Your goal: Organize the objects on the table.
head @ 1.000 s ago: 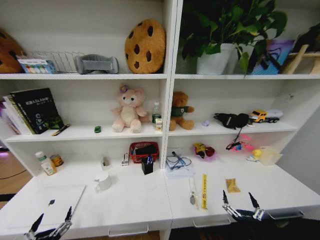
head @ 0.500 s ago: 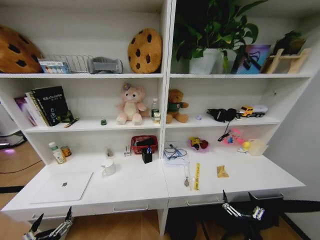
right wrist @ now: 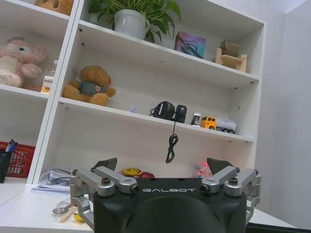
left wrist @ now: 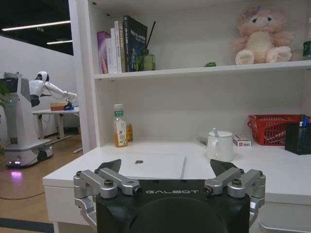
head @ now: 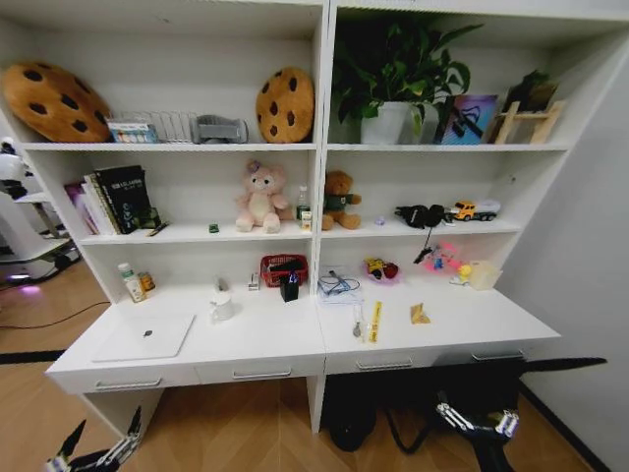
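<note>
My left gripper (head: 98, 447) hangs low at the near left, in front of the desk (head: 265, 346) and well apart from it, fingers spread wide and empty. My right gripper (head: 479, 421) hangs at the near right in front of the desk, above the height of its top, also wide and empty. On the desk, the laptop (head: 145, 336) lies closed at the left, the mug (head: 222, 307) right of it, the pen cup (head: 289, 288) just before the red basket (head: 284, 269).

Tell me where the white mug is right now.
In the head view the white mug stands on the left half of the desk, between the laptop on its left and the red basket on its right.
</note>
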### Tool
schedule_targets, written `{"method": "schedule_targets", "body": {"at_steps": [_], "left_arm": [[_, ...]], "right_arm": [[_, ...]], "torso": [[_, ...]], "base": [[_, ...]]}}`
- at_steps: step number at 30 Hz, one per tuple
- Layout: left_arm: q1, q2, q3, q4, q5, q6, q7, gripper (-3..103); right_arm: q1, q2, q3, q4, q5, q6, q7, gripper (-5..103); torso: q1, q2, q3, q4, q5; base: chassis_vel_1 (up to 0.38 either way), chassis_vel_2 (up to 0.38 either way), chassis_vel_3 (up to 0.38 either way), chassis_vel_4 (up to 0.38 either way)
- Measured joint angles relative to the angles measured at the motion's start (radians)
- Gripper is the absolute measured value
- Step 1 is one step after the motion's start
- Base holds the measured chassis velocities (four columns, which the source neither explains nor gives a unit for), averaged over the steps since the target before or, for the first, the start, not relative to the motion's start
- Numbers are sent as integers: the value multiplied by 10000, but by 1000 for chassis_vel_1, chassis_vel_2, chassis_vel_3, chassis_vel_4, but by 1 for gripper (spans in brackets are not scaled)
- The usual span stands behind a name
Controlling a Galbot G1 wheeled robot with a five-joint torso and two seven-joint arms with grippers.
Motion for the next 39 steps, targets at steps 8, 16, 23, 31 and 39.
{"method": "schedule_targets", "body": {"at_steps": [8,16,23,31,39], "left_arm": [[0,0,0,0,0,0,0,100],[0,0,0,0,0,1,-1,100],[0,0,0,0,0,0,-1,100],[0,0,0,1,0,0,-1,100],[0,0,0,0,0,1,0,100]], "right_arm": [[-22,20,-26,34,-43,0,-4,100],[-46,125,-69,-55,-156,200,-11,100],[-42,325,-87,-287,-240,635,-215,100],[-106,430,-68,-322,-88,660,-431,100],[-179,394,-74,-341,-48,606,-434,100]], "torso": [[-2,2,-1,1,-6],[0,1,0,-1,1],[-2,2,0,1,-2],[6,-2,2,0,-2],[2,-1,1,1,0]], "base": [[169,-172,-174,180],[144,-149,-153,152],[55,-49,-60,51],[-9,14,8,-7],[8,7,-7,-4]]}}
